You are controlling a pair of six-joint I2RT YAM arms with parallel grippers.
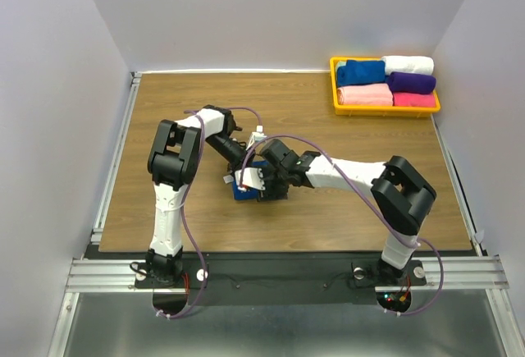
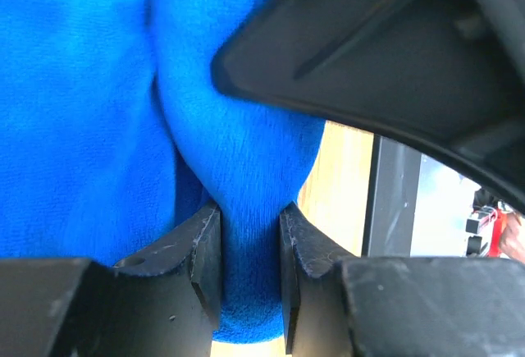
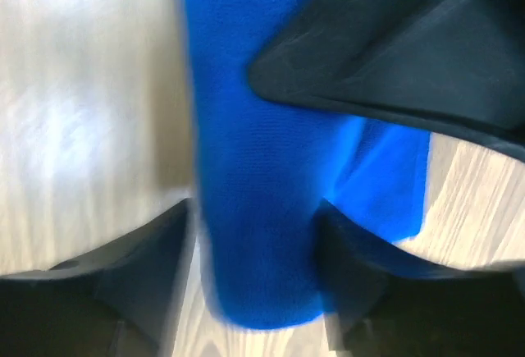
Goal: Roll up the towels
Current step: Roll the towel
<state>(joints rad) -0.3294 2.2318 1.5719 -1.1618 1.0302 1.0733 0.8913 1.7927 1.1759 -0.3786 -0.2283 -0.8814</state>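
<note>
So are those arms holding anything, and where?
The left gripper pinches a fold of the blue towel; the right gripper straddles it too, grip unclear.

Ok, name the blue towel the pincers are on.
The blue towel mid-table: the left pincer pinches its fold, the right pincer straddles it. The other blue towel sits untouched in the yellow tray.

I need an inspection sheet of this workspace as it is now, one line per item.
Surface: wooden table, brown.
Job's things: blue towel at centre between the grippers; second blue towel in the yellow tray.
Clutter: white towel, purple towel, two pink towels in that tray.
Grippers: left gripper pinches a fold of the blue towel; right gripper straddles it, grip unclear.
Cables: purple cables along both arms.
Surroundings: white walls, metal rails.
</note>
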